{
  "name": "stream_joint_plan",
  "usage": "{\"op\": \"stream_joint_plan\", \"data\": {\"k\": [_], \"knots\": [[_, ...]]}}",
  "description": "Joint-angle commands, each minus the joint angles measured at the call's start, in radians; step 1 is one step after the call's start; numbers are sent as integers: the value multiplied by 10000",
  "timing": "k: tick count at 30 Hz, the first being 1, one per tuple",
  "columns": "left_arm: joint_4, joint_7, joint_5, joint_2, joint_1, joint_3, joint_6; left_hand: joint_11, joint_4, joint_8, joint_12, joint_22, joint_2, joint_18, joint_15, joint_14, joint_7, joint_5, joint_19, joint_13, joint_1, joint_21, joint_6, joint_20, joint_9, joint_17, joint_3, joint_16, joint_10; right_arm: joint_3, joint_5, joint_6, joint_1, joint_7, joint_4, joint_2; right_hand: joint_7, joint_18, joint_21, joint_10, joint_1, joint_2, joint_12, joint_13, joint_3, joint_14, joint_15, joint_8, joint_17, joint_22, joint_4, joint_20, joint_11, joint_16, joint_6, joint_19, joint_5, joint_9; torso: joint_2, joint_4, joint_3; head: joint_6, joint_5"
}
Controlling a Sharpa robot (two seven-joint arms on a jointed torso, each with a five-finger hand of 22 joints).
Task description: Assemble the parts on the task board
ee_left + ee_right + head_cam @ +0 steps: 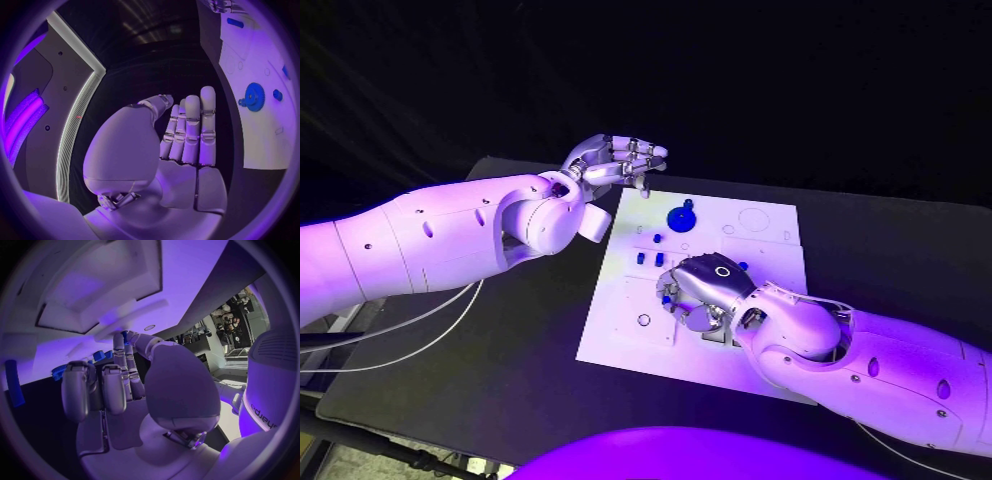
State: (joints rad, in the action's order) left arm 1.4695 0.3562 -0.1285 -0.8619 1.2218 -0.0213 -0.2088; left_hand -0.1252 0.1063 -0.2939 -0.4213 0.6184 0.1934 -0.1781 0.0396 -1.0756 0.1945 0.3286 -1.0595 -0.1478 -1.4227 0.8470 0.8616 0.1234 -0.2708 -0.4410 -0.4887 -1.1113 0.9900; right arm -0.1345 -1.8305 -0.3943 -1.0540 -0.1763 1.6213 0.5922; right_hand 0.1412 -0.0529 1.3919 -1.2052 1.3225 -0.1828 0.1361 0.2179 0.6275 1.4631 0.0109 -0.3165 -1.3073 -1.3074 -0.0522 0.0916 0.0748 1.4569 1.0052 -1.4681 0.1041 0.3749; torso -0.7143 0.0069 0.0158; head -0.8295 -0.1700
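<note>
Nearest the robot, the right silver many-fingered hand (707, 290) hovers palm-down over the middle of the flat white rectangular task board (625, 330), which rests on the black table (516, 380). Its fingers are curled down above the board and its small blue plastic parts; whether they pinch one I cannot tell. In the right wrist view, that hand (125, 385) has its fingertips (122, 347) close to a small blue piece (99, 355), with a blue toothed piece (59, 372) well off to its left.

Just beyond the hand, short blue pegs (642, 258) stand on the board. Farther on, a round blue gear-like disc (681, 218) sits near the board's far edge.

Farthest, the left silver hand (615, 160) hovers over the far left corner of the board, fingers loosely bent, holding nothing. In the left wrist view this hand (181, 145) is well apart from the blue disc (253, 96).
</note>
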Motion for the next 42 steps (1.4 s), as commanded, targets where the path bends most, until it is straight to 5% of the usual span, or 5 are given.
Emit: {"op": "stream_joint_plan", "data": {"k": [1, 16, 24, 35, 42], "knots": [[13, 16, 38, 14, 6, 8, 182, 23, -8, 50, -36, -9, 31, -59, 18, 64, 17, 49, 37, -14, -30, -40, -32, 11, 9, 10, -39, 45, -80, -28, -269, 275, 28, -103, 6, 7, 99, 103, -113, 276, -269, -167, -237, -119, -76, 614, -134, 199, -297, -1557, -104, 78, 84, 40, -229, -209, -15, -117, 9, -1, 0, -2, 8], [-10, -10, 29, -18, 6, 7, 208, 24, -14, 47, -54, -9, 25, -61, 19, 68, 16, 48, 45, -17, -17, -43, -33, 16, 11, 19, -53, 48, -87, -10, -309, -743, 15, -203, 589, 556, 258, -111, -1109, 1050, -636, -607, -617, -356, -437, 467, -327, 564, 157, -1028, -189, 284, 310, -188, -654, 221, 374, -253, 12, -1, 9, 15, 42], [-11, -9, 28, -56, 5, 6, 223, 24, -14, 47, -54, -9, 25, -61, 19, 68, 16, 48, 45, -17, -17, -43, -33, 16, 11, 19, -53, 48, -87, 185, -228, -875, -251, -356, 1375, 1528, 185, -163, -1351, 1174, -667, -637, -591, -392, -593, 454, -307, 693, 201, -899, -224, 287, 278, -213, -817, 314, 349, -300, 14, -33, 4, 133, 208], [-11, -7, 28, -54, 5, 2, 260, 25, -39, 43, -77, -7, 25, -64, 18, 72, 15, 45, 52, -20, -20, -44, -34, 17, 13, 30, -72, 52, -98, 318, 917, 1273, -1269, -337, 1172, 2770, 44, -252, -1903, 1765, -552, -606, -485, -561, -1747, 370, -328, 947, 408, -618, -436, 300, 305, -316, -1190, 503, 385, -369, 16, -27, -19, 459, 777], [-32, -11, 28, -46, 4, -10, 273, 25, -39, 43, -77, -7, 25, -64, 18, 72, 15, 45, 52, -20, -20, -44, -34, 17, 13, 30, -72, 52, -98, 312, 879, 1904, -1398, -262, 918, 2873, -103, -278, -2096, 1997, -105, -332, -181, -631, -2770, 320, -357, 989, 494, -538, -657, 329, 330, -340, -1235, 542, 397, -372, 21, -41, -1, 450, 810]]}}
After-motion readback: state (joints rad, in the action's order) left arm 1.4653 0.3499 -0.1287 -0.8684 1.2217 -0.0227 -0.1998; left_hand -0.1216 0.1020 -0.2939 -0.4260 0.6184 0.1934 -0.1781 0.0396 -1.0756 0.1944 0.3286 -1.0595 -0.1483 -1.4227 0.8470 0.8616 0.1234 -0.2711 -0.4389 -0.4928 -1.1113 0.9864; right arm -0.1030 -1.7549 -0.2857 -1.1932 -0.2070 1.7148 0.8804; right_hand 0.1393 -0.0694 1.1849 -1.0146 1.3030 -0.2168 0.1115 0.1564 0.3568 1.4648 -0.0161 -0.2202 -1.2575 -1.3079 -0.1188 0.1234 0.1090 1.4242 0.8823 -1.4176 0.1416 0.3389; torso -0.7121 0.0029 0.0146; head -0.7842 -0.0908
